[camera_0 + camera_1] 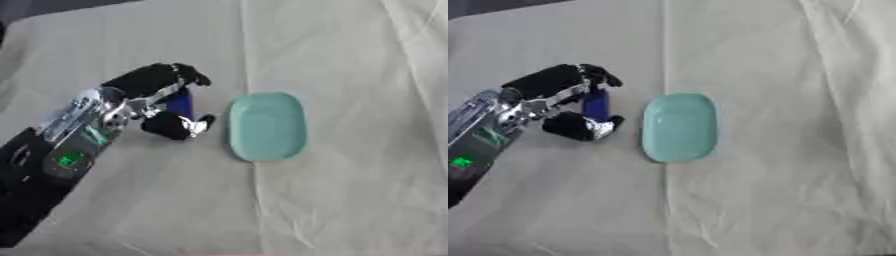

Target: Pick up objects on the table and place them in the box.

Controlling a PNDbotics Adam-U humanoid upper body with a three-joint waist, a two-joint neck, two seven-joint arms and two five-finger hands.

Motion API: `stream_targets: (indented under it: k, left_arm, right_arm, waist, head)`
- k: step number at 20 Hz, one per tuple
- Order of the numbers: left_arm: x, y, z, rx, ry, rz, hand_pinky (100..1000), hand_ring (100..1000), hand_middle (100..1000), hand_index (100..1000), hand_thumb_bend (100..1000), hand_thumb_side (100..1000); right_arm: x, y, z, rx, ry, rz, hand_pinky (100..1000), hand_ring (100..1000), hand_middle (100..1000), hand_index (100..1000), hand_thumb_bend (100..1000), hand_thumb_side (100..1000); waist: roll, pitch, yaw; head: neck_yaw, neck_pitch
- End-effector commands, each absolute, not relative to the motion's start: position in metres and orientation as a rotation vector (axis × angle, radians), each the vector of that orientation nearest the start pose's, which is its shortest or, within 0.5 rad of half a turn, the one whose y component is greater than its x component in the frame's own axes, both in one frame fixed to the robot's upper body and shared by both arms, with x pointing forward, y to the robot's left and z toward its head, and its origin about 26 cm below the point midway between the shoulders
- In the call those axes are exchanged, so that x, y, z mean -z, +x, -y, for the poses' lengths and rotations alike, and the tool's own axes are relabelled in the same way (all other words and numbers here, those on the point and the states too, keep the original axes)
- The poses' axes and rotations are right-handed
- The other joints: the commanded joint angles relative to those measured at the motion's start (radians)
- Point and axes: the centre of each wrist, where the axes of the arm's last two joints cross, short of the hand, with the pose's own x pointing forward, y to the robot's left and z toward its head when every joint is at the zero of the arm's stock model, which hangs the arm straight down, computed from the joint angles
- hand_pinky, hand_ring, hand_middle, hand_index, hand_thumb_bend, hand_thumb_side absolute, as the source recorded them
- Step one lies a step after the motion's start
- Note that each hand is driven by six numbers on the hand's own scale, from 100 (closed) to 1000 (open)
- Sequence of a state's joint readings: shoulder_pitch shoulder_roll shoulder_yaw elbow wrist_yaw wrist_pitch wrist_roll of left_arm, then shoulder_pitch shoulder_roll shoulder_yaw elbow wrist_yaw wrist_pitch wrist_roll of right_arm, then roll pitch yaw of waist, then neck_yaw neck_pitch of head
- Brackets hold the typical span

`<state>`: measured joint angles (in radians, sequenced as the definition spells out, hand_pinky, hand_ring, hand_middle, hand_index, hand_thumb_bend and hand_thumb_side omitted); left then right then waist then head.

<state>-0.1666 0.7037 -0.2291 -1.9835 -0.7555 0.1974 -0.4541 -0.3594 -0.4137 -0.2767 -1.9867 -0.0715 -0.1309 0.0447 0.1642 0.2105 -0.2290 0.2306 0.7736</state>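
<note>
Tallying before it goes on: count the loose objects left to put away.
1: a blue object under the open left robot hand, just left of the teal tray. The robot hand may hide more.

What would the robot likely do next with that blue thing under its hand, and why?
Probably grasp it, lift it and carry it right, toward the green tray. The left hand is still open above the blue object, low over the cloth, and the tray lies just beside it, apart.
</note>
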Motion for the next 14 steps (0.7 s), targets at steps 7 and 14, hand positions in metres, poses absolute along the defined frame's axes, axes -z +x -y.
stream_targets:
  k: [7, 14]
  left_arm:
    - [-0.1685, 0.2774, -0.2808, 1.611, 0.768, 1.249, 585, 771, 842, 953, 360, 766]
    - [-0.1713, 0.2778, -0.2843, 1.722, 0.723, 1.2, 622, 801, 858, 970, 355, 789]
  right_arm:
    - [-0.2585, 0.2923, 0.3327, -0.315, -0.369, 2.525, 853, 917, 997, 917, 100, 458]
    - [-0.2598, 0.2923, 0.333, -0.325, -0.362, 2.527, 854, 918, 995, 915, 100, 457]
  waist:
    - [-0.003, -0.009, -0.004]
    - [-0.002, -0.004, -0.006]
  head:
    - [0.011, -0.004]
    - [0.013, -0.004]
